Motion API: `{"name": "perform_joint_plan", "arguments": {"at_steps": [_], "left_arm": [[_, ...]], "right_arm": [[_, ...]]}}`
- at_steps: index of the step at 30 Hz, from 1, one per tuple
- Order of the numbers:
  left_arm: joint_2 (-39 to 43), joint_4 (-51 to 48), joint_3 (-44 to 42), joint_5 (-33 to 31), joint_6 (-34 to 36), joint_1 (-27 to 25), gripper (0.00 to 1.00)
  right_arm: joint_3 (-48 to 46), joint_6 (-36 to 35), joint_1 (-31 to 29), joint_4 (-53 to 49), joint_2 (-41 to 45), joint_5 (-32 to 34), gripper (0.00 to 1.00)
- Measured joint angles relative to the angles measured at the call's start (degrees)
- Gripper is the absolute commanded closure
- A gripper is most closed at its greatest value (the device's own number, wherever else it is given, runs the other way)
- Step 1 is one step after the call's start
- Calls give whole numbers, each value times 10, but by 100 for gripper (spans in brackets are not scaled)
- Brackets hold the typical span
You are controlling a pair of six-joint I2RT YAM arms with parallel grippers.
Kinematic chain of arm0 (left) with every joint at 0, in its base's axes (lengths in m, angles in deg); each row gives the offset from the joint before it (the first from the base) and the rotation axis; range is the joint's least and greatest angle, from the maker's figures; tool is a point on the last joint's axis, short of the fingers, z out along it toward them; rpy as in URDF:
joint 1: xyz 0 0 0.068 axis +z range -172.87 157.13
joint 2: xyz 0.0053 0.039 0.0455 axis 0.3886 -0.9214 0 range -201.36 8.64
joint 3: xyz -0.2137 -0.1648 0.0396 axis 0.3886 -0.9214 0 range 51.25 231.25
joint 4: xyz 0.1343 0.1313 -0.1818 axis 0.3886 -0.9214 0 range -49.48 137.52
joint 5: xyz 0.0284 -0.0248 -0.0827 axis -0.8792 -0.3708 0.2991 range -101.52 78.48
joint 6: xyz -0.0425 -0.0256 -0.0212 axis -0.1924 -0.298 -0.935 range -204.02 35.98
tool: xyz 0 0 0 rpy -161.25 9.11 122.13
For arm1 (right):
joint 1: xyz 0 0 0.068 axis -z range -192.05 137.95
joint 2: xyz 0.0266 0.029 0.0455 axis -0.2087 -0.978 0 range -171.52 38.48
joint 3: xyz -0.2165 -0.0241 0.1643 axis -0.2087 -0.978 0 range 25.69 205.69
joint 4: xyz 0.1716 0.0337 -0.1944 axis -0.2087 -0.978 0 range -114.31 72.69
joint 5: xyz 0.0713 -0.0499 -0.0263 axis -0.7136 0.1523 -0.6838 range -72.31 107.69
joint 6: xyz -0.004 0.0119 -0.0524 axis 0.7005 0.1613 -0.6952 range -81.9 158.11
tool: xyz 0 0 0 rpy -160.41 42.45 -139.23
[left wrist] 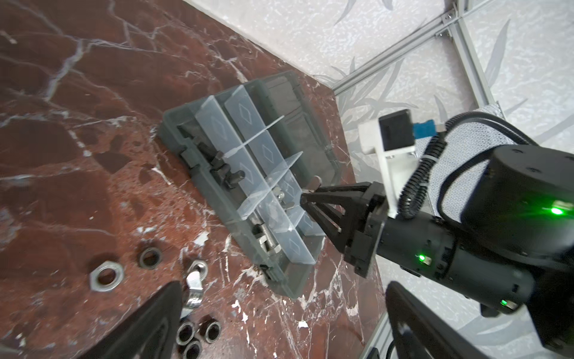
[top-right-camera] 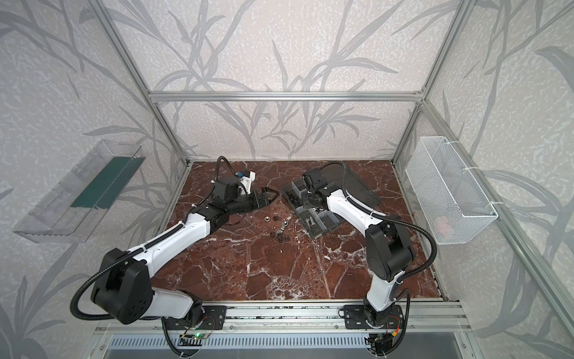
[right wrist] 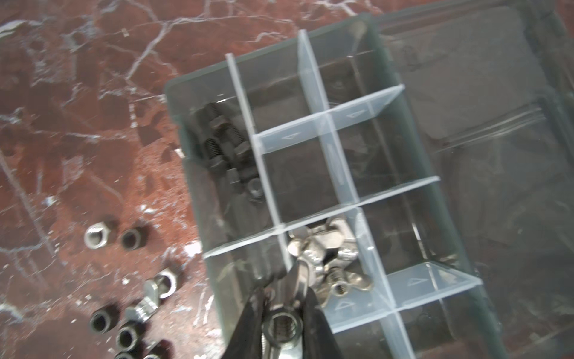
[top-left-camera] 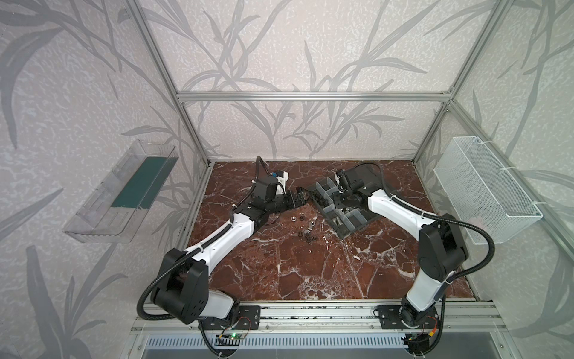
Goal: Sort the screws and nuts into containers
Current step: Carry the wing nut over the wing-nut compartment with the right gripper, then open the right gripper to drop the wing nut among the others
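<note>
— So, the right tool [right wrist: 284,298]?
— Clenched on a silver wing nut [right wrist: 281,329] at lower centre of the right wrist view, at the edge of the box [right wrist: 177,102] cell holding other wing nuts [right wrist: 323,245].
— And the left tool [top-right-camera: 270,196]?
— Spread wide, holding nothing, just left of the box. Loose nuts [top-right-camera: 266,219] lie on the counter [top-right-camera: 279,273] below it; dark screws [right wrist: 223,146] fill another cell.

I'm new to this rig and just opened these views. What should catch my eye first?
The right gripper, shut on a silver wing nut, hangs over the organizer box, by the compartment holding more wing nuts. On the marble table between the arms lie loose nuts, with the open left gripper near the box's corner.
</note>
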Motion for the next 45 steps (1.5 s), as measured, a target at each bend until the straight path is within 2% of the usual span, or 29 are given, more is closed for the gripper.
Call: {"name": "perform_joint_plan", "arguments": {"at_steps": [4, 13, 21, 25, 39, 45], "left_arm": [[-22, 19, 4, 7, 7, -6, 0], [-32, 22, -8, 10, 17, -6, 0], [-31, 22, -8, 10, 22, -6, 0], [-31, 22, -8, 10, 23, -6, 1], [-31, 22, -8, 8, 23, -6, 1], [-31, 12, -8, -14, 23, -5, 1]], "right_arm": [[-3, -5, 26, 0, -2, -2, 89], [-3, -9, 35, 0, -32, -8, 86], [-3, -9, 35, -14, -58, -14, 70], [-6, -9, 35, -13, -57, -13, 66], [-23, -13, 35, -17, -16, -6, 61], [-28, -12, 35, -17, 12, -17, 56]]}}
